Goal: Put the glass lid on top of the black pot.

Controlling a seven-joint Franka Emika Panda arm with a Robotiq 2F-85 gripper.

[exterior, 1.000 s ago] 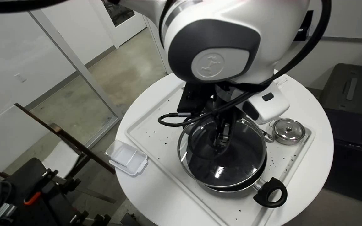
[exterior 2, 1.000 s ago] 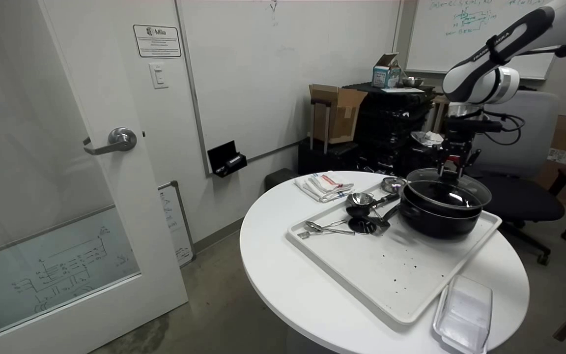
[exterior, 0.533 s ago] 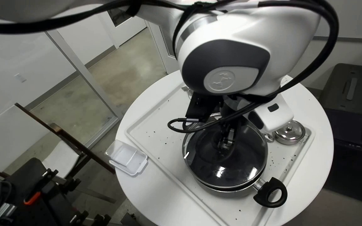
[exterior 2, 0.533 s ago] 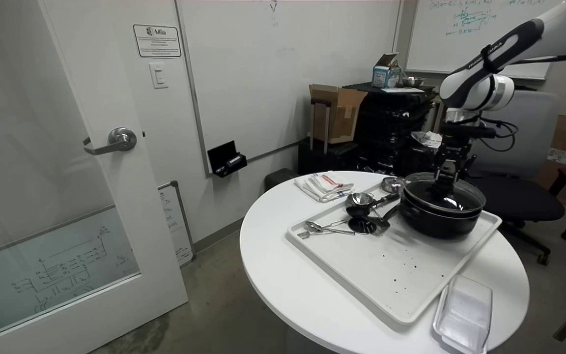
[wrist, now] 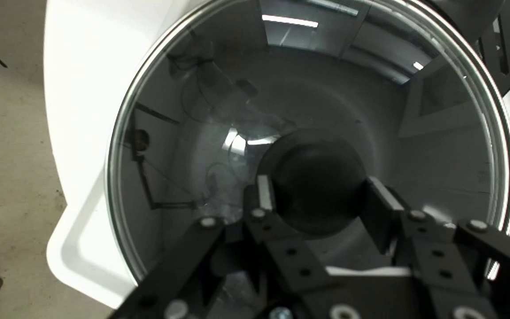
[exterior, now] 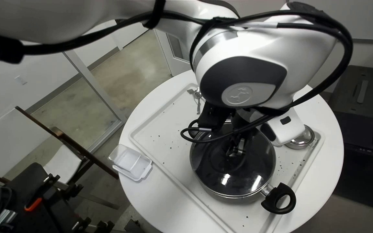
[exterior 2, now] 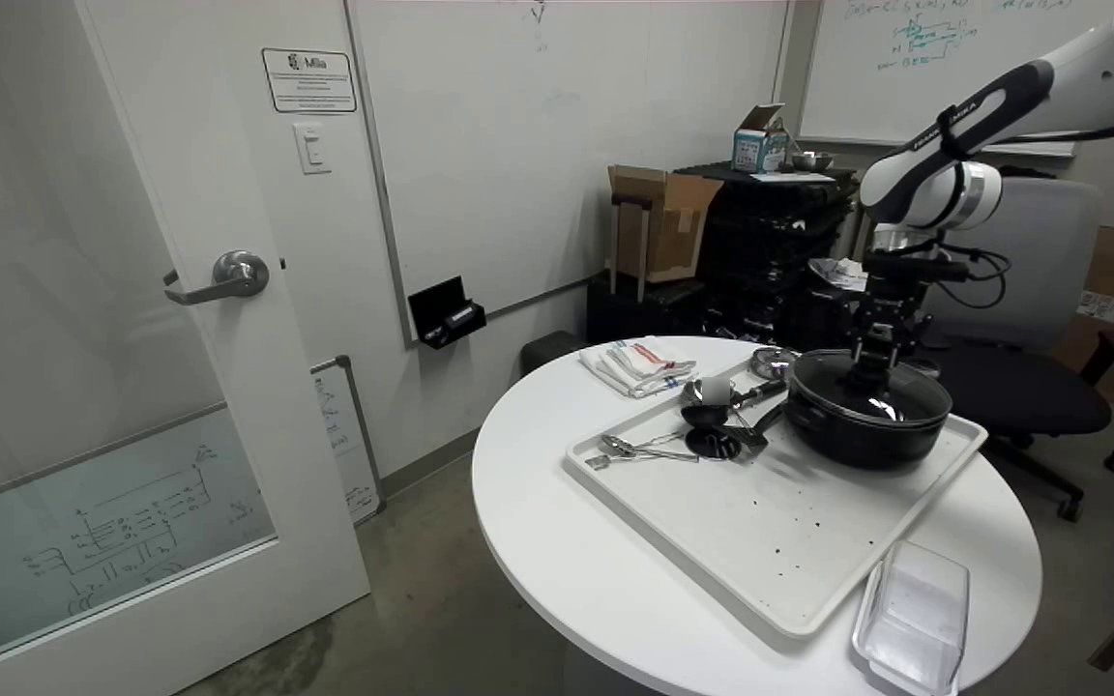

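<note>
The round white table (exterior 2: 533, 522) carried the pale tray (exterior 2: 702, 507), which gave the black pot (exterior 2: 857, 443) a steady seat. Over the pot lay the glass lid (wrist: 317, 106), centred as far as I could judge, its metal rim (wrist: 113, 177) seeming to meet the pot's edge, so I took the placing to be nearly done. My gripper (wrist: 324, 193) pointed downward, the black knob (wrist: 317, 177) pinched between its pads (wrist: 264, 192), since that knob was the lid's one easy hold; I reckoned only letting go, without tipping the glass, remained.
</note>
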